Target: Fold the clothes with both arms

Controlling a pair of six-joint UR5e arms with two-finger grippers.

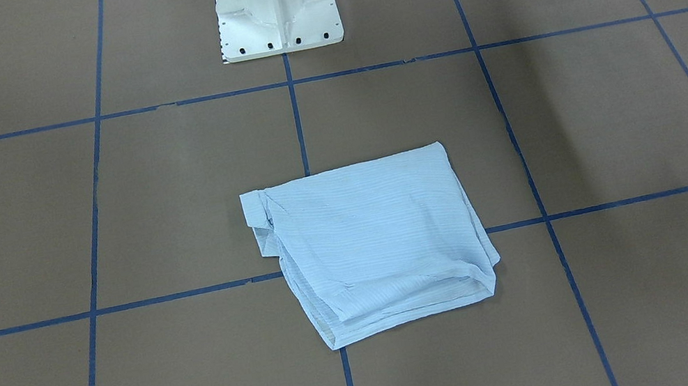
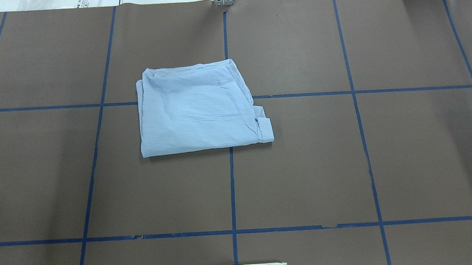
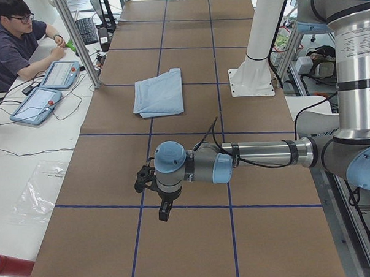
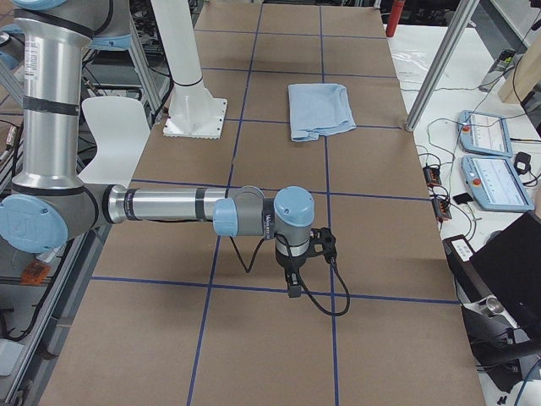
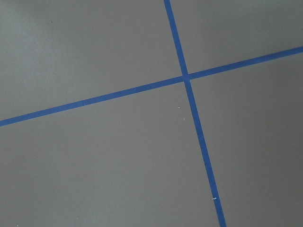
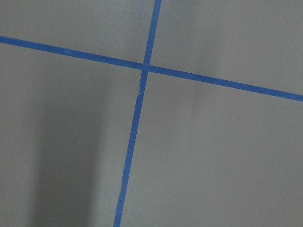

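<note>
The light-blue striped shirt [image 1: 374,244] lies folded into a rough rectangle at the middle of the brown table, with a cuff sticking out at one corner. It also shows in the overhead view [image 2: 196,108] and both side views [image 3: 160,93] [image 4: 319,110]. My left gripper [image 3: 165,210] hangs over bare table far from the shirt, toward the table's left end. My right gripper [image 4: 292,283] hangs the same way toward the right end. Each shows only in a side view, so I cannot tell whether it is open or shut. Both wrist views show only table and blue tape.
The white pedestal base [image 1: 276,7] stands at the robot's edge of the table. Blue tape lines [image 2: 232,189] grid the brown surface. An operator [image 3: 15,41] sits by two teach pendants [image 3: 44,89] beyond the far edge, near a metal post [image 3: 76,39].
</note>
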